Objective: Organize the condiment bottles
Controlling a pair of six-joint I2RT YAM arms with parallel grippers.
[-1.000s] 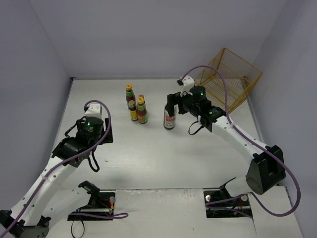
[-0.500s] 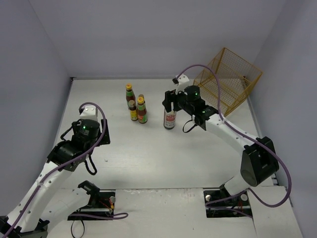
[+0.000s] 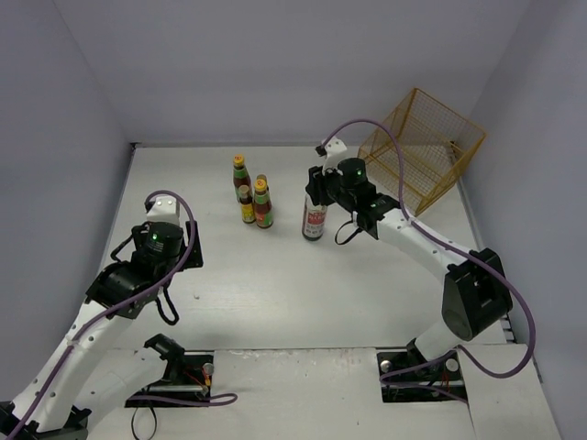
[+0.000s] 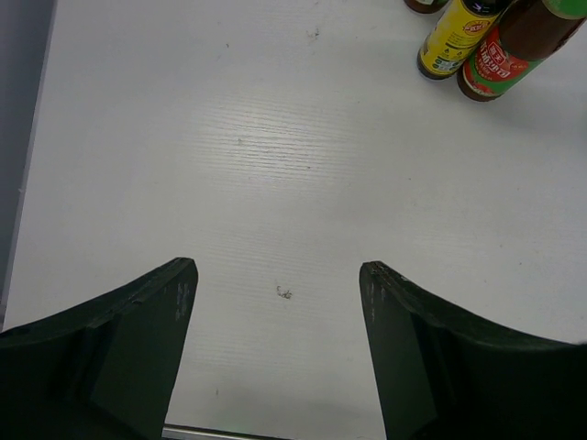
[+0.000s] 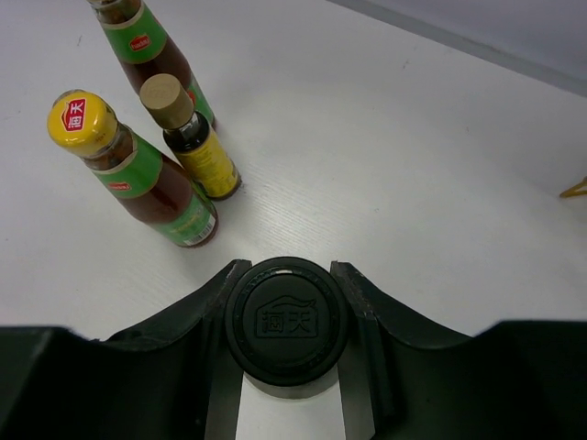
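Our right pincer (image 5: pixel 287 280) is now clamped on the black-capped bottle (image 3: pixel 314 222), which has hardly shifted and probably stands on the worktop (image 3: pixel 275 284). Our left pincer (image 4: pixel 277 268), fingers apart, has drawn back.

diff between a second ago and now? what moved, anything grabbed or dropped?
The right arm's elbow swung left and the right gripper edged toward the far wall, now closed round the cap of the tall bottle, which hardly shifted. The left gripper, open, pulled back toward the near-left. The tall bottle was grabbed, nothing released. The other bottles and wire basket stayed put.
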